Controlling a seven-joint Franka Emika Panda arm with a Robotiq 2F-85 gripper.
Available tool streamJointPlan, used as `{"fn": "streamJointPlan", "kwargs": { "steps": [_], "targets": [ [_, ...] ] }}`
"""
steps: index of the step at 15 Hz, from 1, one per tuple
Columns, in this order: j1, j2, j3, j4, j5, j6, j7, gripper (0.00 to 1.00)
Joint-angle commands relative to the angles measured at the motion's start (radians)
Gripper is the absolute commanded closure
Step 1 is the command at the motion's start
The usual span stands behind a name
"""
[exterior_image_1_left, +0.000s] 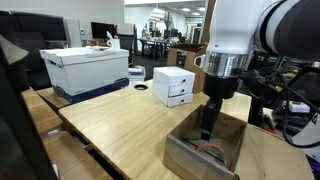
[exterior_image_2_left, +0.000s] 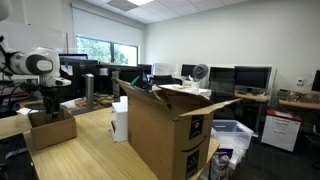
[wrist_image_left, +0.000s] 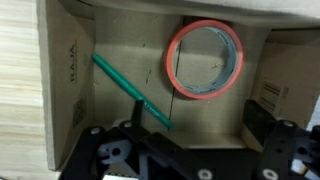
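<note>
My gripper (exterior_image_1_left: 208, 128) reaches down into a small open cardboard box (exterior_image_1_left: 190, 152) on the wooden table; it also shows in an exterior view (exterior_image_2_left: 50, 108) over the same box (exterior_image_2_left: 52, 130). In the wrist view the gripper (wrist_image_left: 200, 112) is open and holds nothing. On the box floor lie a red tape roll (wrist_image_left: 204, 60), ahead of the jaws, and a green pen (wrist_image_left: 128, 88), which lies slanted with its near end next to one finger.
A white storage box with a blue base (exterior_image_1_left: 90, 70) and a small white drawer unit (exterior_image_1_left: 173, 87) stand on the table (exterior_image_1_left: 110, 125). A large open cardboard box (exterior_image_2_left: 170, 130) stands in the foreground. Desks with monitors (exterior_image_2_left: 250, 78) line the room.
</note>
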Motion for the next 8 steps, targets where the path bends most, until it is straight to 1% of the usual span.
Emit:
{"fn": "streamJointPlan", "kwargs": {
  "steps": [1, 8],
  "targets": [
    [0.011, 0.027, -0.017, -0.002, -0.031, 0.034, 0.029, 0.00],
    [0.014, 0.069, -0.042, 0.003, -0.057, 0.051, 0.025, 0.00]
  ]
}}
